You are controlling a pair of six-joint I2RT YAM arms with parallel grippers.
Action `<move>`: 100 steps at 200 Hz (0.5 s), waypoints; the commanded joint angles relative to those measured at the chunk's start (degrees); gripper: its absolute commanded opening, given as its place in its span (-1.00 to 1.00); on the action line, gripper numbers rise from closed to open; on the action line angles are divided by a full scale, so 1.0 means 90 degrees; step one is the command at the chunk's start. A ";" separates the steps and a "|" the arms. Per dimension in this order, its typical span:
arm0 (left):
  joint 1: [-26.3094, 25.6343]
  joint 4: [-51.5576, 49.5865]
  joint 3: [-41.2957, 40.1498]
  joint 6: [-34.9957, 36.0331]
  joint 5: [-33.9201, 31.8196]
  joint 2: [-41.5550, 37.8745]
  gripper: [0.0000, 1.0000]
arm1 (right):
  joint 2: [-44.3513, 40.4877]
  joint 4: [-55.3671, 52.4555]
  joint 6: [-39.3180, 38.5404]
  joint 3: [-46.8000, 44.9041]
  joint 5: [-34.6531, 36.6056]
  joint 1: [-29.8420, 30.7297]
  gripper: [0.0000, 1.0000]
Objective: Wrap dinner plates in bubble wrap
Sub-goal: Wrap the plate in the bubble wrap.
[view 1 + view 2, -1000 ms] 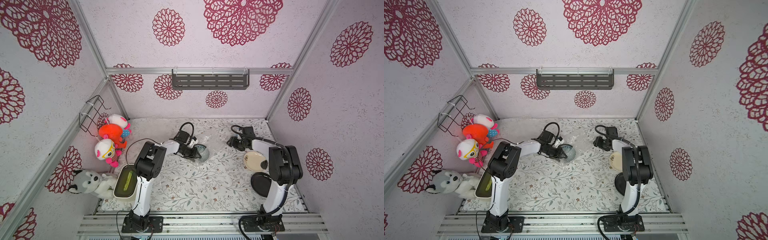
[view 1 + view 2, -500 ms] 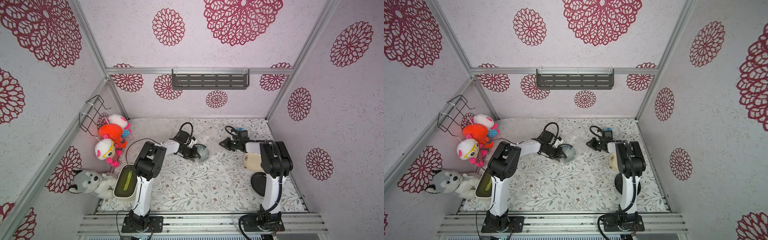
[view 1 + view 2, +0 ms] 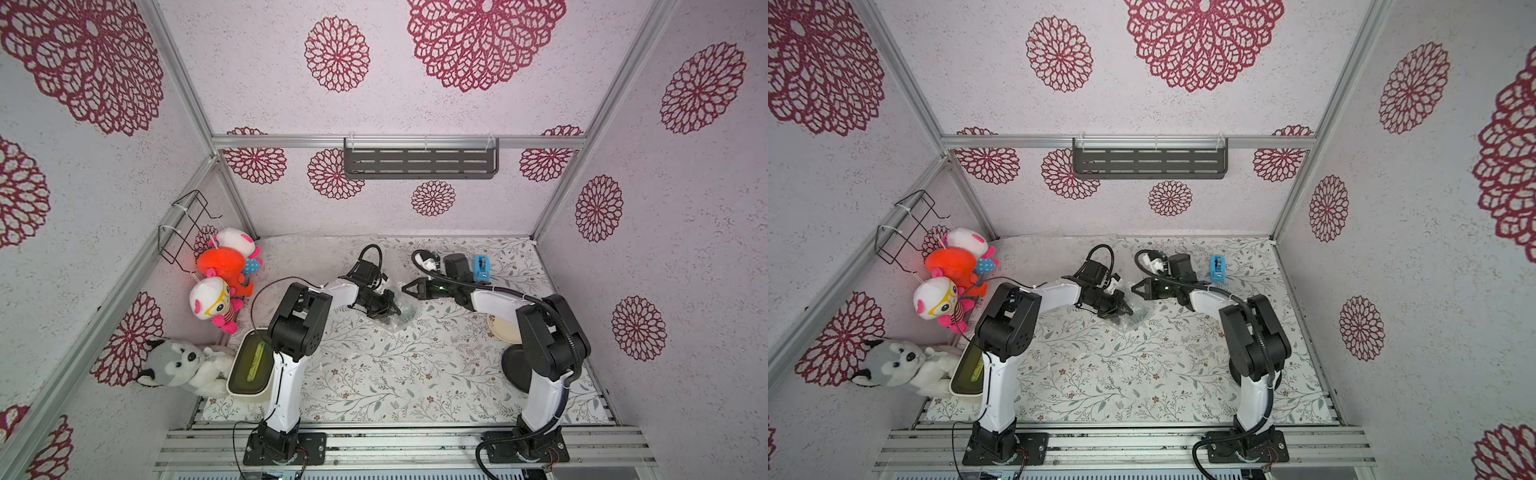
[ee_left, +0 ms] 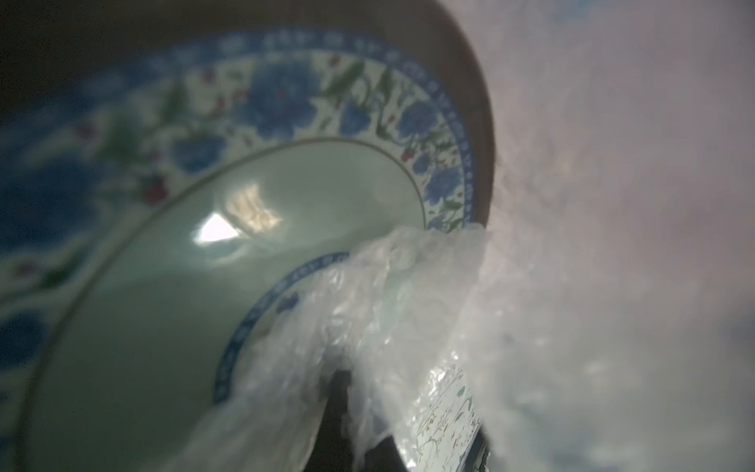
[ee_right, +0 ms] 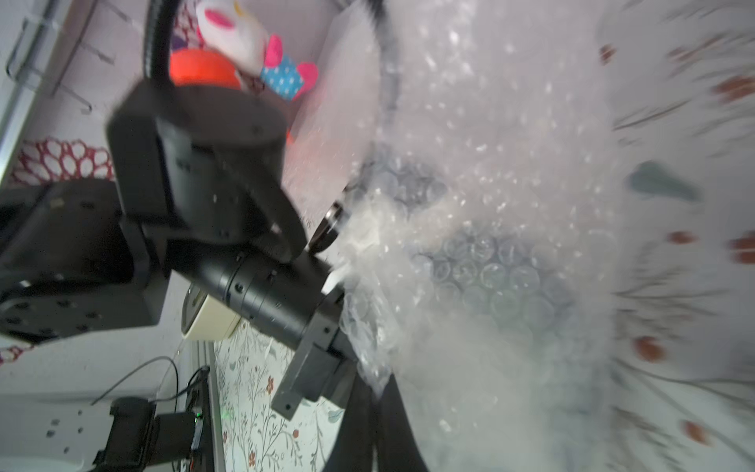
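Observation:
The teal-blue patterned plate [image 3: 409,311] [image 3: 1140,312] lies mid-table under crumpled clear bubble wrap [image 4: 408,306]. In the left wrist view the plate's floral band and pale centre [image 4: 286,196] fill the left part of the frame. My left gripper [image 3: 388,309] [image 4: 355,429] is shut on a fold of the wrap at the plate's edge. My right gripper [image 3: 405,287] [image 5: 378,408] points toward the left one from just behind the plate. It is shut, with a tuft of wrap [image 5: 470,265] pinched at its tips. The cream plate [image 3: 503,328] and the black plate [image 3: 513,365] lie bare beside the right arm.
A blue tape dispenser [image 3: 481,268] stands at the back right. More bubble wrap [image 3: 320,262] is spread over the back left of the table. A cream tub [image 3: 249,365] and plush toys [image 3: 220,266] crowd the left wall. The two wrists are close together.
My right gripper swung left from near the tape dispenser to the wrap beside the left gripper and shut. The left gripper closed further on the wrap and stayed in place.

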 commanded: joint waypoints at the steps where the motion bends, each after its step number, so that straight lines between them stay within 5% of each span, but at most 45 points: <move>1: 0.0134 -0.0190 -0.0133 -0.0190 -0.0875 0.0434 -0.93 | -0.0003 0.0165 -0.0219 -0.0207 -0.0124 0.0421 -1.00; 38: 0.0228 0.0062 -0.0313 -0.0411 -0.0745 0.0210 -0.72 | 0.0304 0.0590 0.1018 -0.1316 0.2004 0.0465 -1.00; 80: 0.0287 -0.0031 -0.0256 -0.0548 -0.0613 -0.0040 -0.45 | 0.0784 -0.0446 0.1251 -0.1173 0.2452 0.0455 -1.00; 100: 0.0335 -0.0141 -0.0372 -0.0542 -0.0954 -0.0259 -0.55 | 0.0517 -0.0466 0.1302 -0.1190 0.2544 0.0445 -1.00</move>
